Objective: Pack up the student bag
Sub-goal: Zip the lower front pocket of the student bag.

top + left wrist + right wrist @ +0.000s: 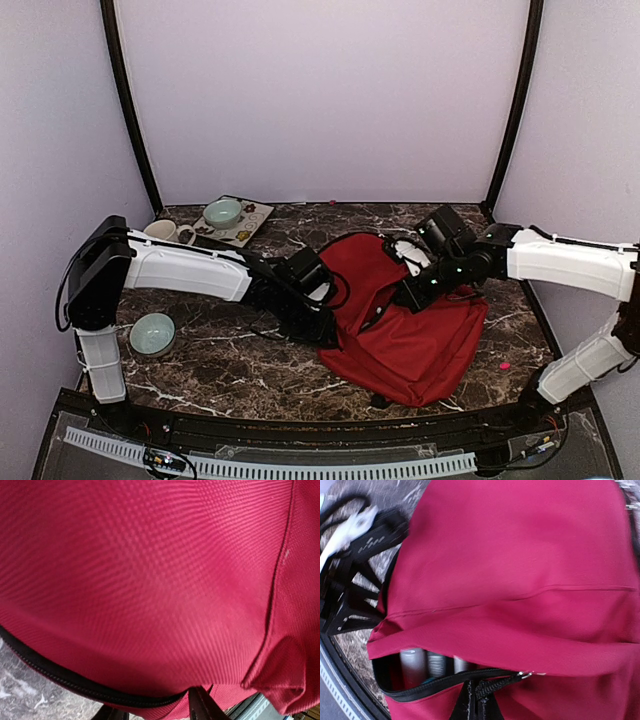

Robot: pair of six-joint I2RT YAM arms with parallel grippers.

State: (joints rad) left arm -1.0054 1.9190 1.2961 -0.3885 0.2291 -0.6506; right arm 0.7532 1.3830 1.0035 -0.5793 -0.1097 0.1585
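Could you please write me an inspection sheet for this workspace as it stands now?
Surface: marble table, dark with white veins.
Job's things: student bag lies flat, right of centre. Its zip opening is parted, and grey cylindrical items show inside.
Clutter: pale green bowl at near left. At far left, a second bowl sits on a tray with a mug beside it. There is a small pink bit at near right.
Grippers: left gripper is at the bag's left edge and right gripper at its zip opening. The left fingers are partly open and the right ones are closed.
Cables: black cables along the near edge.
Surroundings: lavender walls, black poles.
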